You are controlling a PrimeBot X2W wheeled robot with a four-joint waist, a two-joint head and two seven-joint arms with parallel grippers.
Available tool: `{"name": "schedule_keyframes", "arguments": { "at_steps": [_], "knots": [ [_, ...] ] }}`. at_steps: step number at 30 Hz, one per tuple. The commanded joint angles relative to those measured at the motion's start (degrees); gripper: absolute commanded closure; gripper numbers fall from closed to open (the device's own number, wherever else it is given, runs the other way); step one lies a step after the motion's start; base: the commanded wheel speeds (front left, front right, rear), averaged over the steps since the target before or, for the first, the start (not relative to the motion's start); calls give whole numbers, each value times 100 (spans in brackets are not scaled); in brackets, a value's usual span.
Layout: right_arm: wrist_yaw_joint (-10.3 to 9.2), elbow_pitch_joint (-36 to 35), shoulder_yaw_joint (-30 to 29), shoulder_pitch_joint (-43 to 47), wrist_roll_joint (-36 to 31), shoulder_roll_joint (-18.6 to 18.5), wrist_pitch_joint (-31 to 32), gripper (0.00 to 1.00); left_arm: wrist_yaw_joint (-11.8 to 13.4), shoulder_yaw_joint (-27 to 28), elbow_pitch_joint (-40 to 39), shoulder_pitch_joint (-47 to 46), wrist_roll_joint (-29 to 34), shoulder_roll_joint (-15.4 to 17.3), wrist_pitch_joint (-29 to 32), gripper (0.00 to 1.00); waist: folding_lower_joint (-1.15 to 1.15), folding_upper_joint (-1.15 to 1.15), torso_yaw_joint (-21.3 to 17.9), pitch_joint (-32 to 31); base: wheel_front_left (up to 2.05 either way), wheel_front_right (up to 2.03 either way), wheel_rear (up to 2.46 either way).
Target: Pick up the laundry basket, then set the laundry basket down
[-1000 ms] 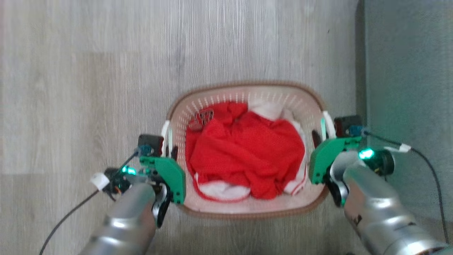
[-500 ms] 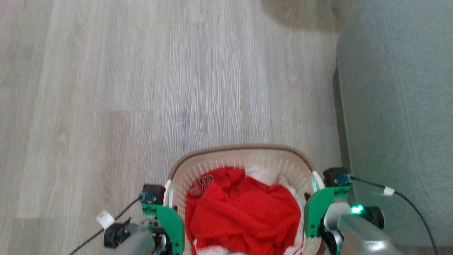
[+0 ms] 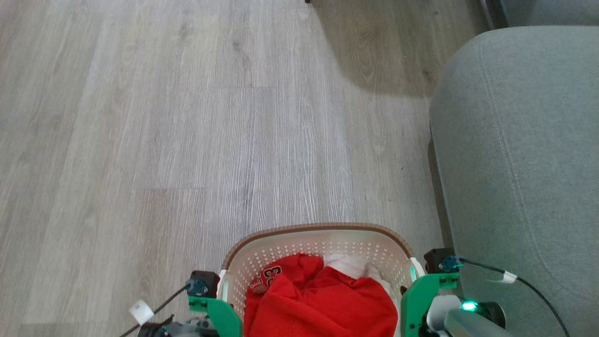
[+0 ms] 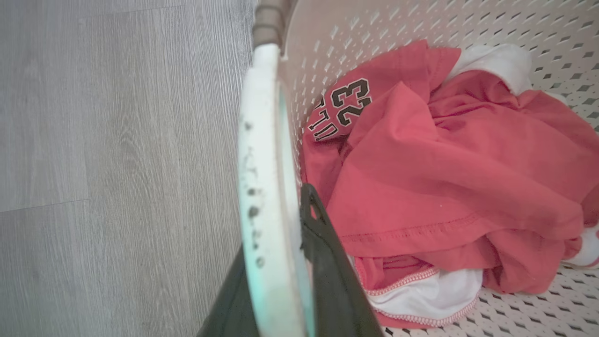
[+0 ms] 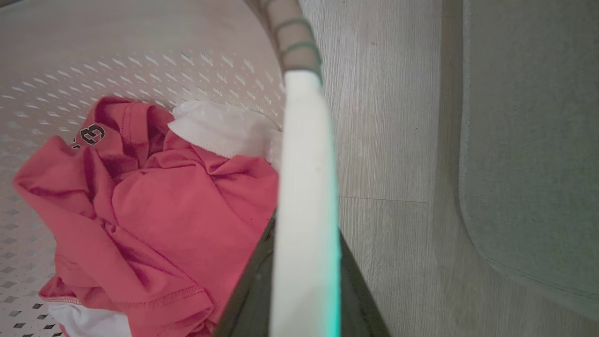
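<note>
The left jaws are closed on the laundry basket's (image 3: 309,228) left white handle (image 4: 266,187), one dark finger (image 4: 327,262) inside the wall and the other outside. The right jaws clamp the right white handle (image 5: 304,187) the same way. The basket sits between the 2 arms at the bottom edge of the head view, just beside the grey sofa (image 3: 524,140). Its base is off the wooden floor (image 3: 187,140). Inside lie a red jersey (image 4: 444,164) printed with 23 and a white garment (image 5: 220,126). Compared with 1 second ago, the head camera has tilted: the basket shows lower, more floor and sofa appear, and both grips are unchanged.
</note>
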Motion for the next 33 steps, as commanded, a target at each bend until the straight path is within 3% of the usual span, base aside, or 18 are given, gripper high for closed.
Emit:
{"name": "schedule_keyframes", "arguments": {
  "at_steps": [1, 33],
  "knots": [
    [14, -60, 132, -27, 6, -28, -99, 100, -12, 32, 11, -148, -6, 166, -42, 100, 1, -1, 0, -14, 0, 0, 0],
    [14, 150, 1036, -242, 927, -28, -348, 100, 4, -351, 121, -188, -423, 166, -115, 100, 1, -1, -7, -129, 0, 0, 0]
  ]
}}
